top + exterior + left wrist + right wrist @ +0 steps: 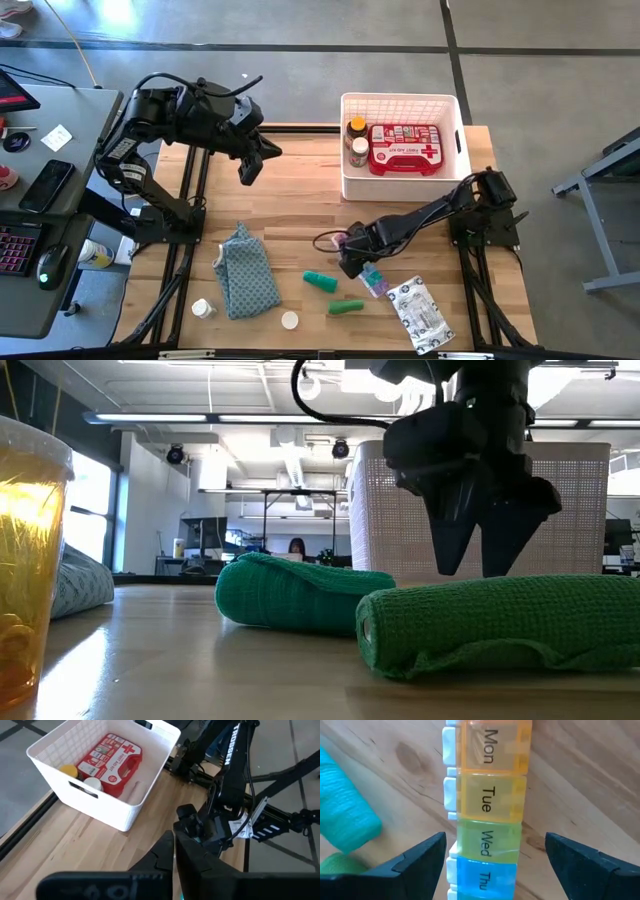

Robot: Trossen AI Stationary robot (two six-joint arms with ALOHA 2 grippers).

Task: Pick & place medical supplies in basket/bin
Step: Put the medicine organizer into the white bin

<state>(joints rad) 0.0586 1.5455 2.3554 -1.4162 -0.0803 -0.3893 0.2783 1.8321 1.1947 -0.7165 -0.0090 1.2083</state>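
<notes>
The rainbow pill organizer (pixel 487 810) lies flat on the wooden table, also seen in the high view (pixel 373 281). My right gripper (pixel 495 862) (pixel 357 264) hangs over it, pointing down and open, one finger on either side of the organizer's middle and apart from it. Two green tubes (pixel 320 281) (pixel 346 307) lie just left of it. The white bin (pixel 400 185) at the far right holds the red first-aid case (pixel 404 148) and two bottles (pixel 357 140). My left gripper (pixel 250 166) is shut and raised over the far left.
A blue-grey cloth (pixel 245 272) lies near the left. Two white-capped bottles (pixel 203 308) (pixel 290 320) stand by the near edge, one amber (pixel 28 550) close to the low camera. A silver-white packet (pixel 420 313) lies at the near right. A desk with a keyboard (pixel 15 248) stands left of the table.
</notes>
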